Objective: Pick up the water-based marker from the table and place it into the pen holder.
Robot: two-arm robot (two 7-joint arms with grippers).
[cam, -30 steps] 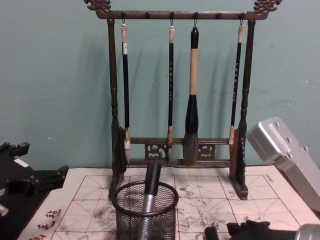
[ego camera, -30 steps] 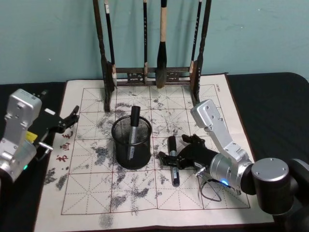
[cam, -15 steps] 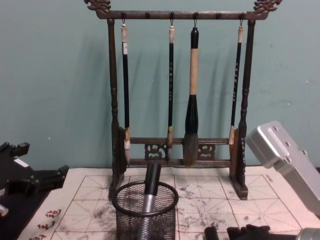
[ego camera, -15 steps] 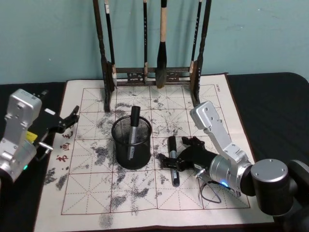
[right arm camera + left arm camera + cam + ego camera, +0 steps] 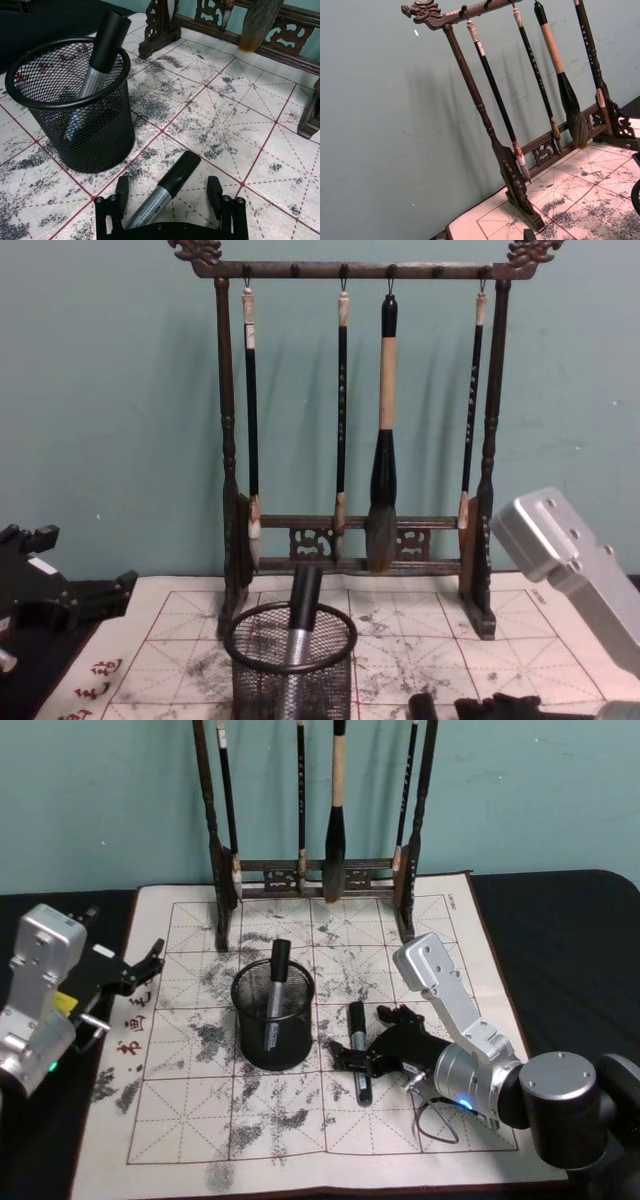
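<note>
A water-based marker (image 5: 357, 1018) with a black cap and silver barrel lies flat on the ink-stained mat, right of the pen holder (image 5: 272, 1020). The holder is a round black mesh cup and another marker (image 5: 277, 972) leans inside it. My right gripper (image 5: 362, 1038) is low over the mat and open. In the right wrist view its fingers (image 5: 121, 192) stand on either side of the marker (image 5: 167, 187) without pressing it, and the pen holder (image 5: 75, 115) is just beyond. My left gripper (image 5: 145, 965) hangs open at the mat's left edge, holding nothing.
A tall dark wooden brush rack (image 5: 315, 870) with several hanging brushes stands at the back of the mat (image 5: 300, 1140). In the chest view the rack (image 5: 360, 540) rises behind the holder (image 5: 290, 670). Black tablecloth surrounds the mat.
My right arm has shifted slightly toward the near side, keeping its open fingers around the marker. The marker, the holder and the left arm have not moved.
</note>
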